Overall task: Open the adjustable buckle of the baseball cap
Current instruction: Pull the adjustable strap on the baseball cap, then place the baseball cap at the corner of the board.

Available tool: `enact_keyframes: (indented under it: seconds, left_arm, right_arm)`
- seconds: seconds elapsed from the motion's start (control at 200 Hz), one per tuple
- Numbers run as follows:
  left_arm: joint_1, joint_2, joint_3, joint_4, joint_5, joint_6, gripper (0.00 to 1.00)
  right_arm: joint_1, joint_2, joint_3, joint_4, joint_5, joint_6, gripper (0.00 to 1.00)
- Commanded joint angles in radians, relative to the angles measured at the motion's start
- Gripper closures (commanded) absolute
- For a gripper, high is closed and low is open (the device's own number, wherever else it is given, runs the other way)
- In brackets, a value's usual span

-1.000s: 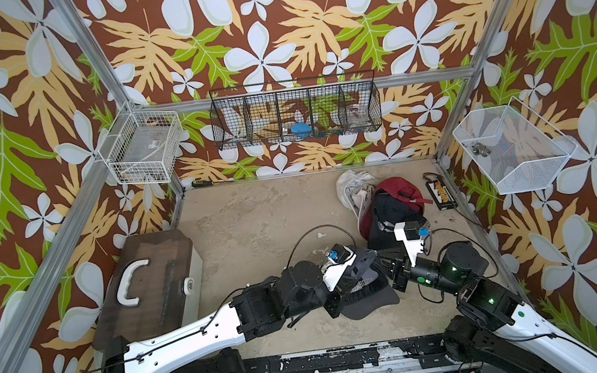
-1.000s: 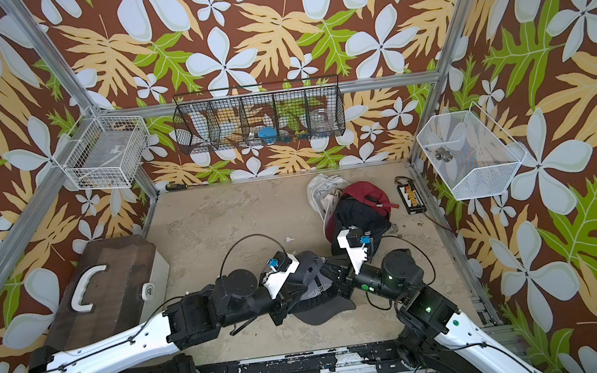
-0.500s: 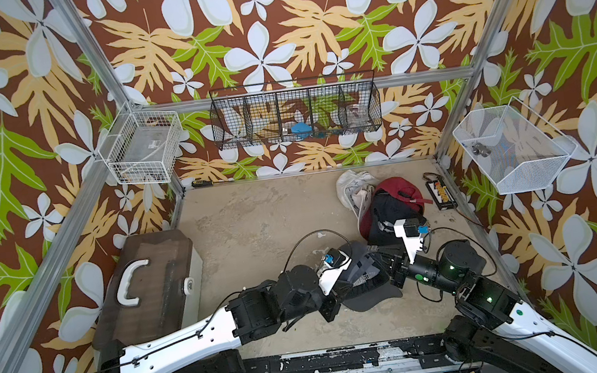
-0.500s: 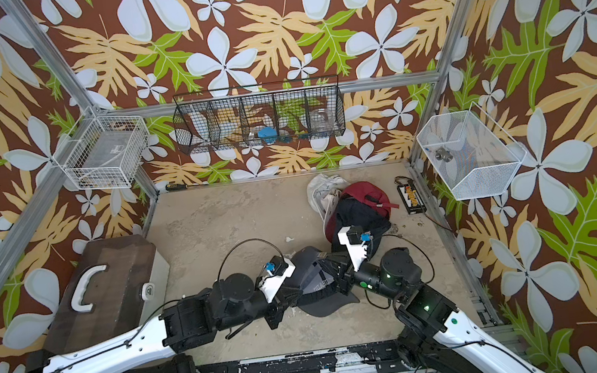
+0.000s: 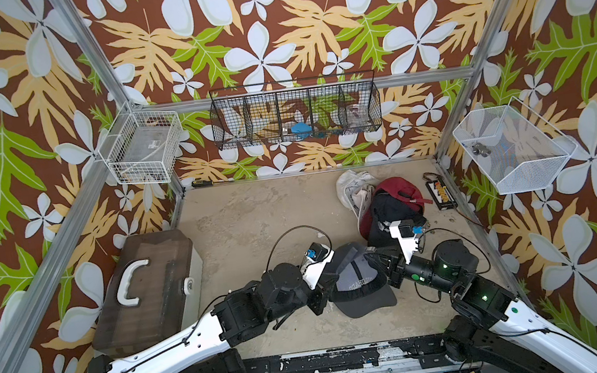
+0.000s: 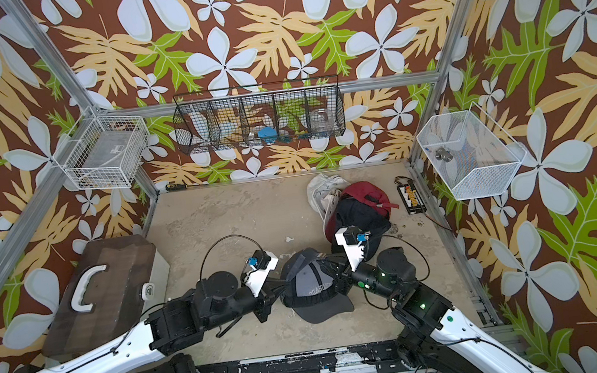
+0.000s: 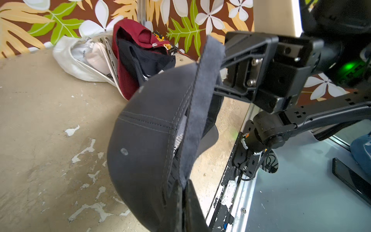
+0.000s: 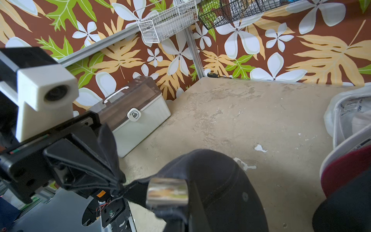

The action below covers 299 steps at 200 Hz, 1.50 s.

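Between the two grippers, the strap [image 7: 198,112] of the grey cap [image 5: 359,285] runs lengthwise, left gripper [image 7: 184,193] clamped on its free end, right gripper [image 5: 377,261] clamped at the metal buckle [image 8: 167,190].

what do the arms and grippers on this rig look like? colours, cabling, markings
The left arm and right arm match: white shells, chunky black joints. The right one shows green lights. Each wrist carries a white camera mount with a blue plug; a black cable loop feeds the left. The left gripper and right gripper are black, angular and tapered.
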<state>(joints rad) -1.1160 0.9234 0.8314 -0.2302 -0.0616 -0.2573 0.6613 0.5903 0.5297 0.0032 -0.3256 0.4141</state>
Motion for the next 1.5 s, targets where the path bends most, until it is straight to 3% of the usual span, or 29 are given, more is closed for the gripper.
enact_keyframes:
  seconds: [0.0,0.115,0.255,0.575,0.861,1.261,1.491]
  left_arm:
    - [0.039,-0.003,0.012,0.017,-0.038,-0.01,1.0]
    - [0.125,0.003,-0.009,0.075,0.009,-0.008,1.0]
    - [0.278,0.079,-0.01,0.112,0.115,-0.019,1.0]
    - [0.412,0.268,0.014,0.162,0.133,0.017,1.0]
    - [0.544,0.365,0.056,0.178,0.126,0.003,1.0]
    - [0.789,0.499,0.252,0.105,0.117,0.002,1.0]
    - [0.87,0.58,0.331,0.093,0.121,0.008,1.0]
  right_arm:
    - [0.001,0.014,-0.003,0.002,0.022,-0.009,0.96]
    - [0.002,0.054,-0.015,0.008,0.043,-0.01,0.88]
    - [0.001,0.132,-0.054,0.033,0.027,-0.012,0.72]
    - [0.001,0.074,-0.103,0.015,0.086,-0.015,0.61]
    - [0.001,0.011,-0.111,-0.041,0.143,-0.041,0.59]
    - [0.002,-0.007,-0.135,-0.027,0.151,-0.041,0.59]
    - [0.001,-0.001,-0.128,-0.03,0.148,-0.048,0.59]
